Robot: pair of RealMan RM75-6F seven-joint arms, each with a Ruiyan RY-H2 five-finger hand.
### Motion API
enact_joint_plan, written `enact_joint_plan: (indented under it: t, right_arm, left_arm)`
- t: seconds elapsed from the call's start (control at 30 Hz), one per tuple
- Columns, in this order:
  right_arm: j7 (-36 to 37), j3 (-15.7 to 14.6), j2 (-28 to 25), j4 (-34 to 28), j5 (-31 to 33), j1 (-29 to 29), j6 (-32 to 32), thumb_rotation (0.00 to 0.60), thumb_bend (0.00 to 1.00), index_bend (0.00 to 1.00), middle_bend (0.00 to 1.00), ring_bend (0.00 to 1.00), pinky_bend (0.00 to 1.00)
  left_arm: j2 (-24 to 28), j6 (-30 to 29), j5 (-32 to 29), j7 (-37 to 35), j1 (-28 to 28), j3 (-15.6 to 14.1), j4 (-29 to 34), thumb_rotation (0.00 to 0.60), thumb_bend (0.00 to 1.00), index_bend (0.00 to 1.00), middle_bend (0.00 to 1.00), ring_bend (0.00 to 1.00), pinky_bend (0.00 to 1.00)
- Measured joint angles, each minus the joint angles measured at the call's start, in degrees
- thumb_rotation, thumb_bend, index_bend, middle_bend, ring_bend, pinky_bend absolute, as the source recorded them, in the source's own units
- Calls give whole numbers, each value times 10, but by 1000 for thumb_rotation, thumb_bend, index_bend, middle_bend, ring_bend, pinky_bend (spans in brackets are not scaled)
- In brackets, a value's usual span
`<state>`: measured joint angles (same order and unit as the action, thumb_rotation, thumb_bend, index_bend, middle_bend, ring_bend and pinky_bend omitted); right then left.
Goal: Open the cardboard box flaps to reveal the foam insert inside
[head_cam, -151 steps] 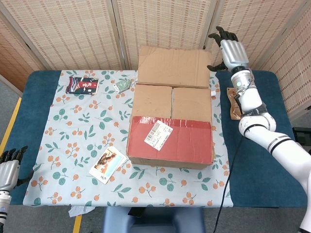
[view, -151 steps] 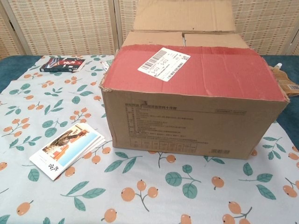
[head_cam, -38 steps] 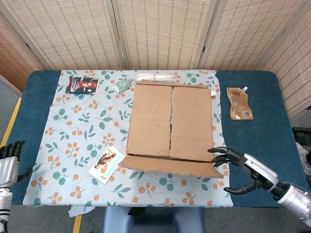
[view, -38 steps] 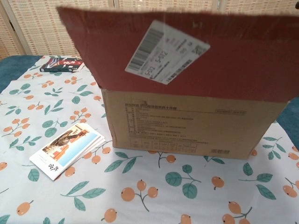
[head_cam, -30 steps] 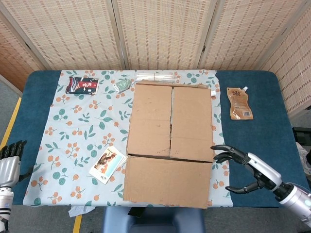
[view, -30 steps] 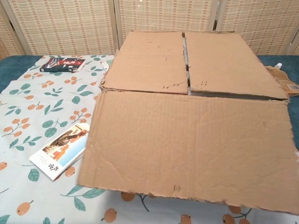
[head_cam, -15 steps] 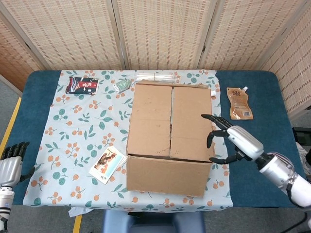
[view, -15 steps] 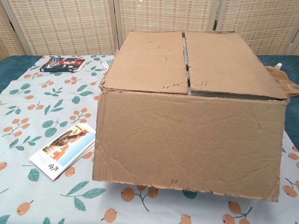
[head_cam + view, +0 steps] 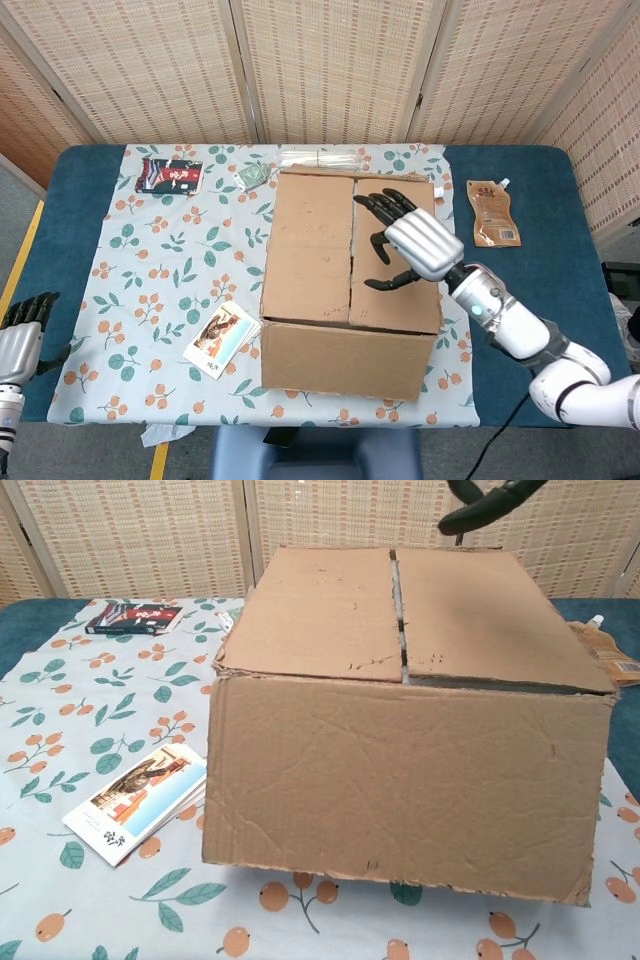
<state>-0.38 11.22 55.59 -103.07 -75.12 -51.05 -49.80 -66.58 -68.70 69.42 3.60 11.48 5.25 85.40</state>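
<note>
since half a second ago my right hand (image 9: 415,240) has moved from the box's right edge and now hangs over the right inner flap (image 9: 394,250), fingers spread and curled downward, holding nothing. in the chest view only dark fingertips (image 9: 478,508) show at the top edge, above the far rim of the box. the front outer flap (image 9: 400,780), which stood out level a second ago, now hangs down over the near face of the cardboard box (image 9: 350,280), its lower edge ragged and just above the cloth.

the box sits in the middle of the desk (image 9: 520,330) on a leaf-and-berry tablecloth (image 9: 160,270). its two inner flaps are still shut and lie flat, meeting at a narrow seam (image 9: 397,600) that runs from front to back. the left inner flap (image 9: 310,250) is uncovered. no foam shows.

my left hand (image 9: 20,345) rests at the far left edge of the head view, beyond the desk's near left corner, well apart from the box; its fingers are slightly apart and hold nothing.

to the left of the box, a stack of picture cards (image 9: 222,338) lies just beside the near left corner. a dark packet (image 9: 170,174) lies near the far left of the cloth, and a small green packet (image 9: 251,176) lies just off the box's far left corner. a brown spouted pouch (image 9: 492,212) lies on bare blue desk to the right of the box. open cloth spreads left of the box between the cards and the dark packet.
</note>
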Motion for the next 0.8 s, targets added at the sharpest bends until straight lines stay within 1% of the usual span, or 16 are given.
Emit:
enact_joint_plan:
  t: [0.1,0.27,0.33,0.37,0.47,0.53,0.67,0.8]
  right_arm:
    - [-22,8,21,18,11,-14,12,332,261,740,82,0,0]
    - [-28,16,60,51,24,-32,30,324,259,746,68,0,0]
    - [-28,16,77,70,25,-40,43,289,260,749,57,0,0]
    - [-28,15,83,78,24,-44,49,261,260,749,53,0,0]
    - [-24,10,102,102,18,-54,68,225,258,738,24,0,0]
    - [-21,7,115,116,13,-60,77,218,257,696,4,0,0]
    - [-21,-1,133,138,7,-66,91,207,254,522,0,0,0]
    - [-28,-5,143,151,12,-73,104,203,254,450,0,0,0]
  left_arm:
    - [0,3,0,-2,1,0,-1,600,407,0,82,42,0]
    - [1,8,-2,-9,3,0,-5,600,406,0,82,40,0]
    - [2,9,-2,-14,3,1,-6,600,406,0,82,39,0]
    - [3,9,-2,-17,3,1,-6,600,406,0,82,39,0]
    - [5,9,1,-25,2,1,-7,600,407,0,83,38,0]
    - [7,8,4,-28,1,0,-6,600,407,0,83,38,0]
    - [9,5,9,-35,0,-1,-6,600,406,0,82,36,0]
    - [10,3,11,-43,-1,-1,-7,600,406,0,83,34,0]
